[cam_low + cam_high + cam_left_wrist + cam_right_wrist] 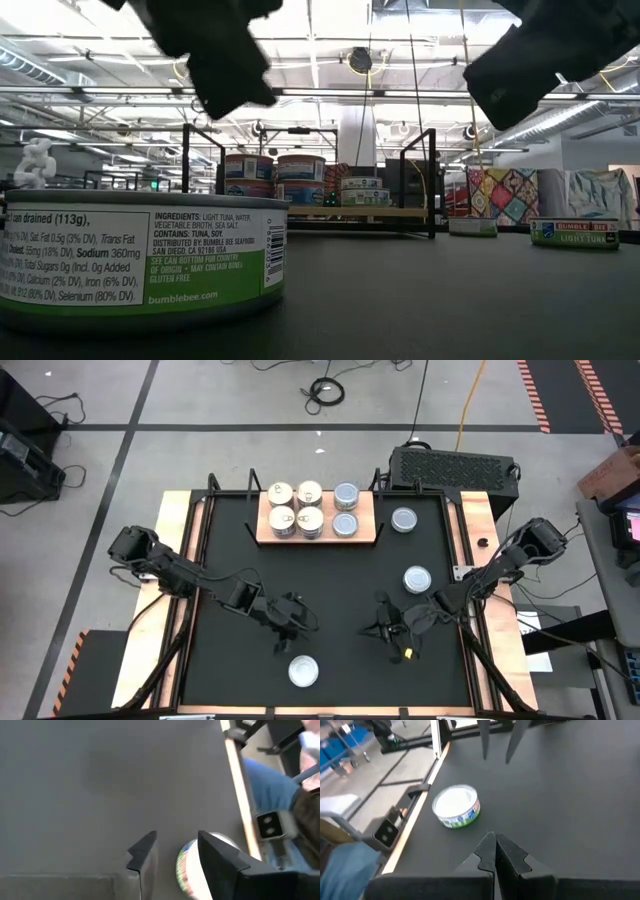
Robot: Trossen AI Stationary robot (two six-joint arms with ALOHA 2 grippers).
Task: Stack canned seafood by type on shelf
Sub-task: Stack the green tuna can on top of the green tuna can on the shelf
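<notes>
One tin (303, 671) sits alone near the table's front edge, well apart from the shelf (316, 538) at the back edge. Left gripper (288, 632) hangs just beside it, fingers spread; lower squarely, straddle, then close. Right gripper (392, 638) idles mid-table, pressed together.

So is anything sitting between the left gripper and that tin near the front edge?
Nothing: in the high view only bare black tabletop separates the left gripper from the tin just in front of it.
</notes>
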